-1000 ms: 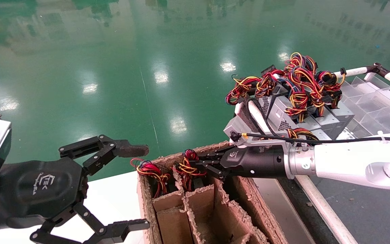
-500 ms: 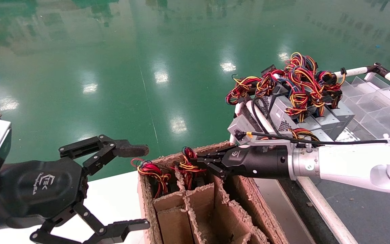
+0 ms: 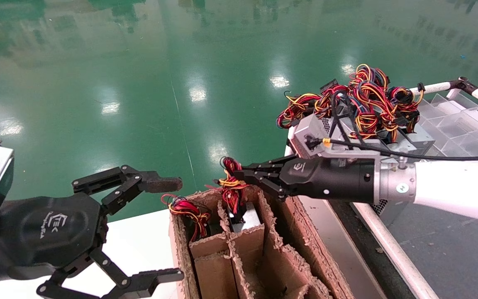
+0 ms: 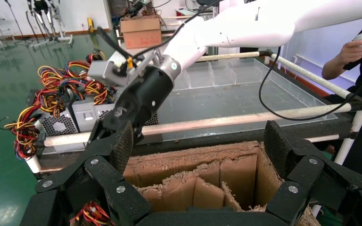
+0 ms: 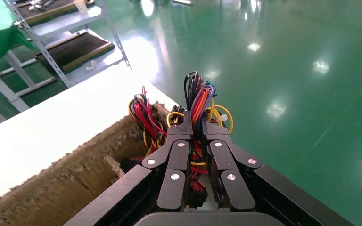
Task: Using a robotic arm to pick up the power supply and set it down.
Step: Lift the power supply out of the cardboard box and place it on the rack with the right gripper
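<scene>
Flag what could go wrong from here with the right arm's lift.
The right tool grips only the wire bundle, not the power supply body, so the wires may slip or strain. The supply sits partly in a tight cell of the cardboard box and could catch on the frayed dividers.

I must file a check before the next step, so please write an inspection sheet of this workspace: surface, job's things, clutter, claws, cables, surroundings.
Surface: white table under the left arm; worn cardboard divider box beside it.
Job's things: power supply partly out of a box cell, hanging by its wire bundle.
Clutter: a second unit's mostly red wire bundle in the neighbouring cell.
Claws: right claw shut on the wire bundle above the box; left claw open, parked over the table.
Cables: black cable along the right arm.
Surroundings: pile of power supplies on a rack; clear trays; green floor.
</scene>
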### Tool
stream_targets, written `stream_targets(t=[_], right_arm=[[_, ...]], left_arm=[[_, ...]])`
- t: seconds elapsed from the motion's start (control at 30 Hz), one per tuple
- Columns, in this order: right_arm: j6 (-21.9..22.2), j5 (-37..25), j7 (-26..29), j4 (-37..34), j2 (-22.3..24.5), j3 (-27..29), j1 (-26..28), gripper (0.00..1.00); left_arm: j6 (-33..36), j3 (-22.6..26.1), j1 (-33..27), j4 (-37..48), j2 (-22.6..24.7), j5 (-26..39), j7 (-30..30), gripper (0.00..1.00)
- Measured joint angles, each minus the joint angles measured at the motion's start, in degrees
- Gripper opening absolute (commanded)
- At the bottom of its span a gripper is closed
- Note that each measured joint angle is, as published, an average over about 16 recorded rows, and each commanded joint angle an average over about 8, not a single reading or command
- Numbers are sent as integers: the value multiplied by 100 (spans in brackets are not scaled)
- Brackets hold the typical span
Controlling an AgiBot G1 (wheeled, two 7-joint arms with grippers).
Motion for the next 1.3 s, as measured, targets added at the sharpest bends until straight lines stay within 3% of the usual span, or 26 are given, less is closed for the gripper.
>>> stream_targets(t=[0.53,0.97,1.3], right_arm=[[-121,559,739,1403,747,412,129,0],[374,843,1570,2798,1382,736,80,0],[744,921,1958,3365,1847,962,150,0]], left_arm=[[-2,4,-1,0,-2,-3,2,100],[-3,8,-2,0,-3,-5,4,100],[-4,10,-3,0,-4,-7,5,100]])
